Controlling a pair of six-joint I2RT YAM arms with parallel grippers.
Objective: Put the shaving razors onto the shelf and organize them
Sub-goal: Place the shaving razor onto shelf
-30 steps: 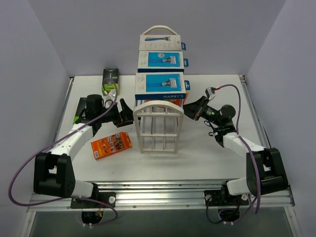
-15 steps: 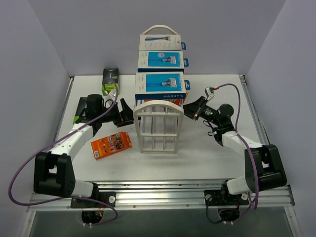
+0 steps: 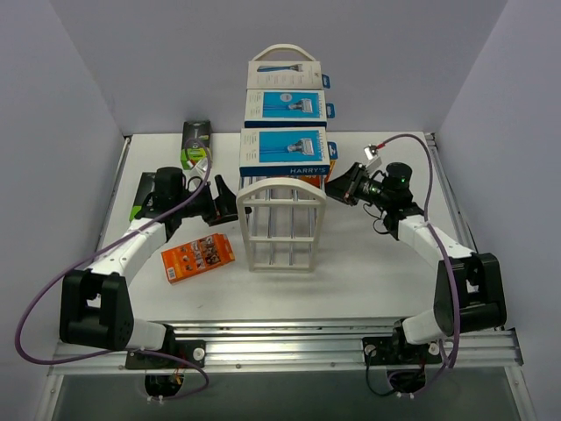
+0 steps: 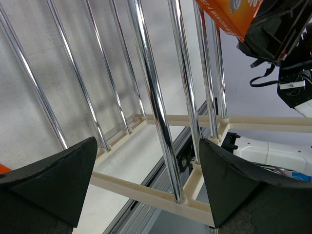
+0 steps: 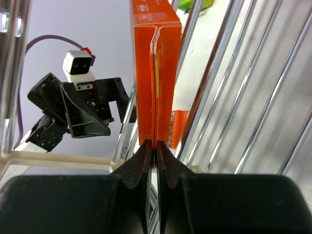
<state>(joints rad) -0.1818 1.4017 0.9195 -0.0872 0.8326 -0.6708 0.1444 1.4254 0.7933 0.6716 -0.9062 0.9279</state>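
Top external view, nearest first: a loose orange box [image 3: 197, 258] lies flat on the bench [image 3: 368, 281], near and left of the shelf [image 3: 280, 188], not yet put away. The shelf stands mid-bench, and its lower tiers look bare through the bars.

The left hand [image 3: 224, 200] sits just beside the shelf's left side. Its fingers are spread wide apart and hold nothing; the left wrist view shows only the shelf's bars between them.

On the right, the right hand [image 3: 340, 186] is at the shelf's right side, pressed together on the thin edge of a second orange box [image 5: 155, 73]. The right wrist view shows that box upright among the bars, so it appears to be partway into a tier rather than set down.

A dark flat shape with a green edge [image 3: 138, 200] lies under the left arm; whether it is a razor box cannot be told. Farther back, a black-and-lime box [image 3: 195, 143] is on the bench, well apart from the shelf.

Along the shelf's upper tiers, three blue-and-white HARRY'S boxes [image 3: 287, 151] stand face-out, one behind the other.

By this reckoning, three boxes are shelved, one is going in, and at least two remain.
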